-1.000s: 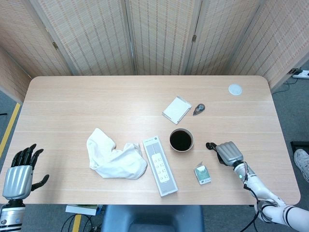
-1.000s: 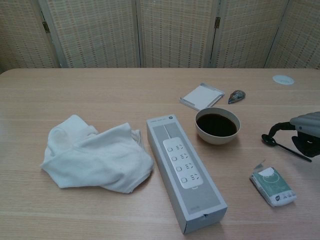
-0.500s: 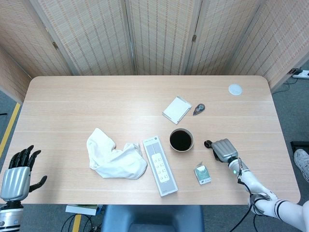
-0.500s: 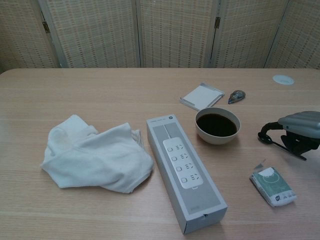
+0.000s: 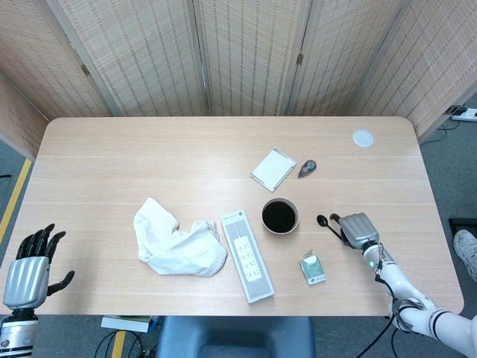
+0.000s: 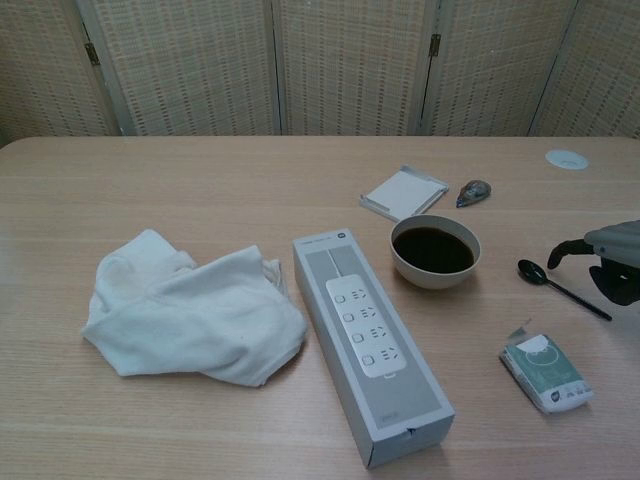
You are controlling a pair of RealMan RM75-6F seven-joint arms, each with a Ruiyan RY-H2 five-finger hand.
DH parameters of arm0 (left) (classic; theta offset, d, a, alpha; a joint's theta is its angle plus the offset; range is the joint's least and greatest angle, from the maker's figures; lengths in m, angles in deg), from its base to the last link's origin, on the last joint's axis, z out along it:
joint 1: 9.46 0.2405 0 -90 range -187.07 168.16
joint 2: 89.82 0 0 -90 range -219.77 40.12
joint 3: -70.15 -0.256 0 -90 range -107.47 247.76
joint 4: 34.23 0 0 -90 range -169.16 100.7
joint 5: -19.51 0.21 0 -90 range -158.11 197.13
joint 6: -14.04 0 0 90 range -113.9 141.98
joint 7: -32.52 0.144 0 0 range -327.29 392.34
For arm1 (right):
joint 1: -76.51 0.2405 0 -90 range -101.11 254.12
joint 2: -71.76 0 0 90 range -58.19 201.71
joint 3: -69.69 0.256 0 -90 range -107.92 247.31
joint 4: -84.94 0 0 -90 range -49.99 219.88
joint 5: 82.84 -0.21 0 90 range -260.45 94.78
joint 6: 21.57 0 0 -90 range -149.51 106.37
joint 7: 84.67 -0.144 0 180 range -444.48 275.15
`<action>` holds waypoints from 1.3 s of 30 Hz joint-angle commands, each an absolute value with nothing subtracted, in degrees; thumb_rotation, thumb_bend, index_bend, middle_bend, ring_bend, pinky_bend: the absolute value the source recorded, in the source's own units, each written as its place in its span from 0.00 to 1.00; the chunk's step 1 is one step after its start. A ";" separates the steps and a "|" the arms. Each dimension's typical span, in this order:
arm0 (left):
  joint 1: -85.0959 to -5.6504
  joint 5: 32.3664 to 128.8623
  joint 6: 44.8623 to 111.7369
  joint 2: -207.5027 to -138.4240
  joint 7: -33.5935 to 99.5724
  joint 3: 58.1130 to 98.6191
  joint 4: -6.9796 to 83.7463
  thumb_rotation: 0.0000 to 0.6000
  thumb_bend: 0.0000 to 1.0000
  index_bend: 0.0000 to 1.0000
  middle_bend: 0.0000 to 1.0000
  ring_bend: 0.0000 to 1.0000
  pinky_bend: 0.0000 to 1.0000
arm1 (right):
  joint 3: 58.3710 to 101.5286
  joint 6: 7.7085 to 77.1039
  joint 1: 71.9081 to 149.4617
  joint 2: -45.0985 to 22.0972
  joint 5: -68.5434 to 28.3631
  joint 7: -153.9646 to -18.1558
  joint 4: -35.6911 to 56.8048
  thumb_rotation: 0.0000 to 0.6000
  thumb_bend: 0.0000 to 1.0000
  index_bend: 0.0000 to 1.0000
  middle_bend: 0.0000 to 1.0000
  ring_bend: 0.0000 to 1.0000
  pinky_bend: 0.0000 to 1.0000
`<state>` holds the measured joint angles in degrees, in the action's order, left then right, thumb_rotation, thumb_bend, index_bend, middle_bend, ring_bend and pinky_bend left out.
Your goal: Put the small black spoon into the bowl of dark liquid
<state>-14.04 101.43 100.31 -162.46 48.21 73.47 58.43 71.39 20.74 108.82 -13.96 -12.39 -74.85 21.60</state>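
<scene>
Spoon (image 6: 560, 287), small and black, lay flat on the worktop (image 5: 149, 149) right of the bowl of dark liquid (image 6: 434, 250), just beside the right hand (image 5: 358, 228), whose curled fingers held nothing, while the left hand (image 5: 28, 257) hung spread above the worktop's front left corner.

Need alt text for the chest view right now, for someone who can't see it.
A small black spoon lies on the wooden table right of a bowl of dark liquid, with the right hand at the frame's right edge beside it. A power strip box and white cloth lie left.
</scene>
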 commanded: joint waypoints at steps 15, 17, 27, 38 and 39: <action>-13.58 101.28 100.72 -162.35 47.67 73.39 58.14 1.00 0.25 0.19 0.08 0.11 0.14 | 71.58 21.65 109.68 -14.34 -10.17 -75.31 19.21 1.00 0.84 0.23 1.00 1.00 1.00; -13.49 101.20 100.77 -162.28 47.51 73.40 58.10 1.00 0.25 0.19 0.08 0.11 0.14 | 71.72 20.95 110.26 -15.02 -10.28 -75.00 20.13 1.00 0.84 0.23 1.00 1.00 1.00; -13.32 100.99 100.80 -162.16 47.24 73.48 57.79 1.00 0.25 0.19 0.08 0.11 0.14 | 72.46 18.79 111.75 -16.85 -11.67 -74.61 23.34 1.00 0.84 0.23 1.00 1.00 1.00; -13.75 101.08 100.32 -162.18 47.11 73.72 57.65 1.00 0.25 0.19 0.08 0.11 0.14 | 71.95 19.73 110.17 -15.45 -12.82 -74.71 23.46 1.00 0.84 0.23 1.00 1.00 1.00; -13.77 101.09 100.27 -162.24 47.05 73.70 57.56 1.00 0.25 0.19 0.08 0.11 0.14 | 71.78 20.43 109.69 -14.86 -12.62 -74.87 22.63 1.00 0.84 0.23 1.00 1.00 1.00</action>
<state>-13.76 101.09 100.28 -162.24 47.05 73.70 57.56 72.06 19.71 110.27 -15.54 -12.74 -74.79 23.45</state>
